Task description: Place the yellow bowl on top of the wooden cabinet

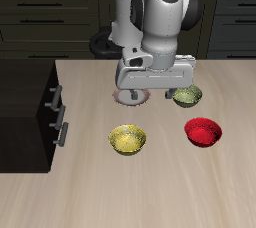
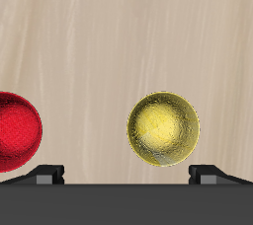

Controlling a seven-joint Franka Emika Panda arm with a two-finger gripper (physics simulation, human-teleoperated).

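The yellow bowl [image 1: 128,140] sat on the table [image 1: 150,197] beside the wooden cabinet [image 1: 28,107], and the pincer [image 1: 135,96], released and empty, hovered behind it, best lowered over one rim edge.

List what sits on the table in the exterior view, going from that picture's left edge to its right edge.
wooden cabinet → yellow bowl → plate → olive-green bowl → red bowl. The two last overlap somewhat across the picture; the olive-green one's middle comes first. The gripper hangs above the table, farther back than the yellow bowl.
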